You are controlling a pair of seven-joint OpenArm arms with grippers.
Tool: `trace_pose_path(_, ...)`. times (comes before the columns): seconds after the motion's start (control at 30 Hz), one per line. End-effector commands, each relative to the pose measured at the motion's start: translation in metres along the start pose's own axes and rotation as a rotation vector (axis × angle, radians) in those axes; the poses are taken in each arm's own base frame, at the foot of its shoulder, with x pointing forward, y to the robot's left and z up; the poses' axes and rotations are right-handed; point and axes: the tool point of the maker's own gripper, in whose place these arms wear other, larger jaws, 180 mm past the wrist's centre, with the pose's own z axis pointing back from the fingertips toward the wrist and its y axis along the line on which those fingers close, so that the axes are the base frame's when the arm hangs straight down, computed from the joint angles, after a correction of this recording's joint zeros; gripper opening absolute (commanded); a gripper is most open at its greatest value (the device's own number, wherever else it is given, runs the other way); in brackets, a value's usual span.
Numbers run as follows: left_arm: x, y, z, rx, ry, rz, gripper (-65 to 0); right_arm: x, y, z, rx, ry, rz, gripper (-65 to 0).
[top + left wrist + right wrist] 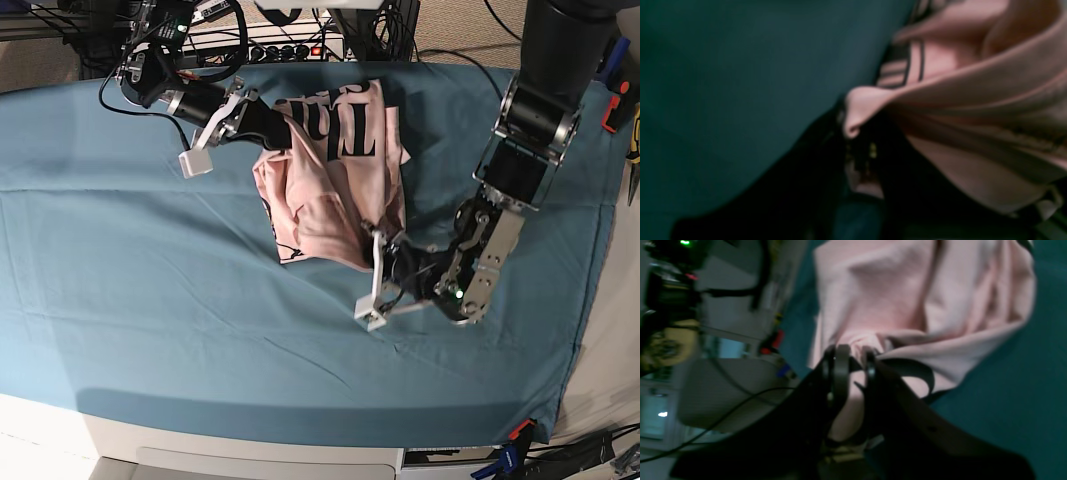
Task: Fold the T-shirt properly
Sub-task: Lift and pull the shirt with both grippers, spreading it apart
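The pale pink T-shirt [335, 190] lies bunched and partly lifted on the teal sheet [150, 260], with black lettering [335, 118] showing at its far end. At the shirt's far-left edge, my right gripper [262, 124] is shut on a fold of it. In the right wrist view its fingers [839, 364] pinch the pink cloth [907, 300] between them. My left gripper [386, 246] is shut on the shirt's near-right corner. In the blurred left wrist view a pinched tip of cloth [855, 113] sits at the dark jaws, with lettering [907, 63] behind it.
The teal sheet [740, 83] covers the whole table. A power strip and cables [290, 45] lie along the back edge. Tools [625, 110] hang at the right edge, and clamps [515, 440] hold the front-right corner of the sheet.
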Motion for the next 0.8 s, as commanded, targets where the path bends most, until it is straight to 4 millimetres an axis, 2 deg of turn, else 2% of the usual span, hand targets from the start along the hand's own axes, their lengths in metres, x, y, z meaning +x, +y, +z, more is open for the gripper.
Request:
trace_pose_path(0.0, 0.013, 0.015, 0.014, 0.047, -0.033, -0.011, -65.0, -0.007, -0.003, 0.004, -0.025, 0.039, 0.024, -65.0)
trace_pose_path(0.17, -0.005, 0.027, 0.019, 0.066, 0.013, -0.014, -65.0, -0.011, -0.018, 0.005, -0.108, 0.058, 0.022, -65.0)
trace_pose_path(0.37, -0.016, 0.039, 0.025, 0.091, 0.031, -0.004, -65.0, -0.008, -0.018, 0.005, -0.109, 0.043, 0.022, -65.0)
trace_pose_path(0.5, -0.016, 0.039, 0.025, 0.092, 0.032, -0.004, -65.0, -0.007, -0.017, 0.005, -0.105, 0.042, 0.022, -65.0)
trace_pose_path(0.53, -0.016, 0.038, 0.025, 0.087, 0.030, -0.007, -63.0, -0.007, -0.016, 0.005, -0.101, 0.040, 0.022, -65.0)
trace_pose_path(0.6, -0.015, 0.035, 0.025, 0.070, 0.026, -0.030, -48.7, -0.007, -0.014, 0.004, -0.090, 0.046, 0.032, -63.9)
trace_pose_path(0.67, -0.014, 0.036, 0.026, 0.070, 0.025, -0.036, -36.0, -0.004, -0.010, 0.004, -0.064, 0.039, 0.043, -53.1)
trace_pose_path(0.73, -0.011, 0.037, 0.028, 0.074, 0.021, -0.038, -31.9, 0.002, -0.004, 0.005, -0.050, 0.035, 0.065, -42.8)
trace_pose_path(0.77, -0.010, 0.038, 0.029, 0.078, 0.020, -0.039, -32.0, 0.006, -0.001, 0.007, -0.054, 0.034, 0.089, -41.1)
